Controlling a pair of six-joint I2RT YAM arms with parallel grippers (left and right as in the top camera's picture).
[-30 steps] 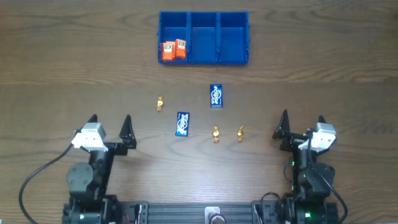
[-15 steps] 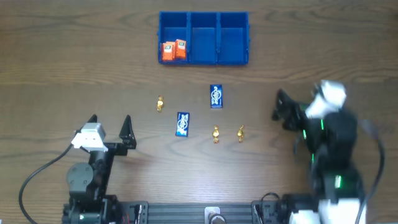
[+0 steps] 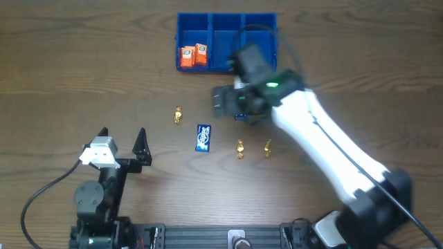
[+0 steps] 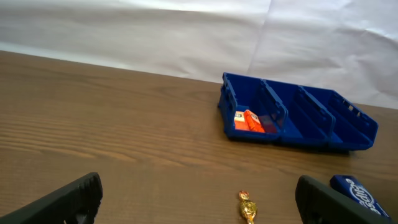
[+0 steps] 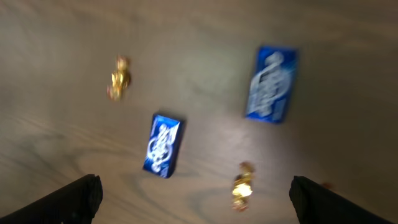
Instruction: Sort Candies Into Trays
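- I am finding the left gripper (image 3: 122, 133) parked at eight o'clock on the table (image 3: 69, 69), pincer released wide, holding nothing.
- A gold candy (image 3: 178, 115) is lying loose on the wood at one o'clock from that gripper.
- The blue tray (image 3: 227, 14) is sitting at twelve o'clock. Two orange candies (image 3: 194, 55) are lying in its leftmost compartment, and the middle compartment is showing nothing.
- A blue bar (image 3: 203, 137) is lying unsorted at six o'clock from the tray.
- The right gripper (image 5: 193, 183) is hanging above the loose candies, pincer released and spread, grasping nothing. A second blue bar (image 5: 270, 84) is lying beneath it.
- Two more gold candies (image 3: 240, 149) are lying at six and five o'clock from the second bar.
- My judgement: the orange kind is looking sorted. Two blue bars and three gold pieces are waiting, so the job is sitting under halfway.
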